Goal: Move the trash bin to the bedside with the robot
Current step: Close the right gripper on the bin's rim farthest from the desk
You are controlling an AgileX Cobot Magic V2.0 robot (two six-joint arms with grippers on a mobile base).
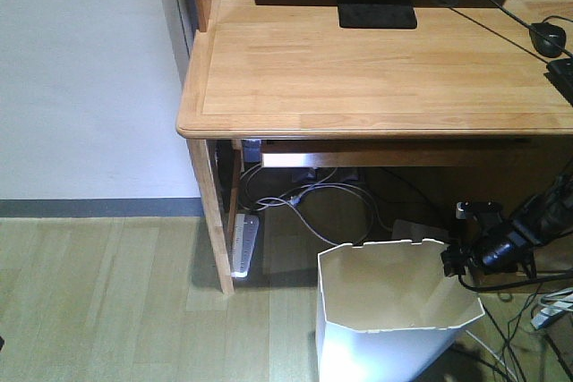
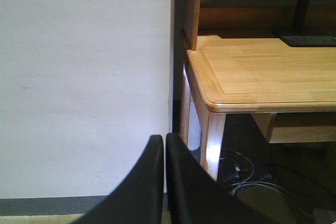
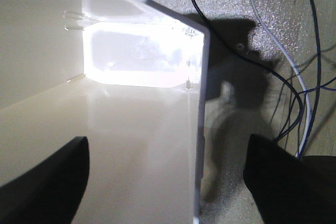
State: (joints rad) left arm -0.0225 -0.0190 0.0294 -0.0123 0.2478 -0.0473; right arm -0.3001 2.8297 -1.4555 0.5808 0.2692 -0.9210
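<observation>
At the bin's right rim, the right gripper [image 3: 168, 140] stands open, its jaws astride the thin wall. One finger [image 3: 47, 182] is inside over the cream interior and the other is outside above the speckled floor; neither visibly presses the plastic. The trash bin [image 1: 358, 346] stands on the floor just in front of the wooden desk [image 1: 358, 69], and the lower frame edge cuts off its base. In the front view the arm behind that gripper is a dark mass, hard to tell apart from the wires beside it. The left gripper [image 2: 164, 139] is closed on nothing. Only its fingertips show, facing a white wall [image 2: 79, 77] and the desk's corner leg. Cables [image 1: 304, 192] and a power strip [image 1: 244, 243] lie under the desk, partly in shadow.
</observation>
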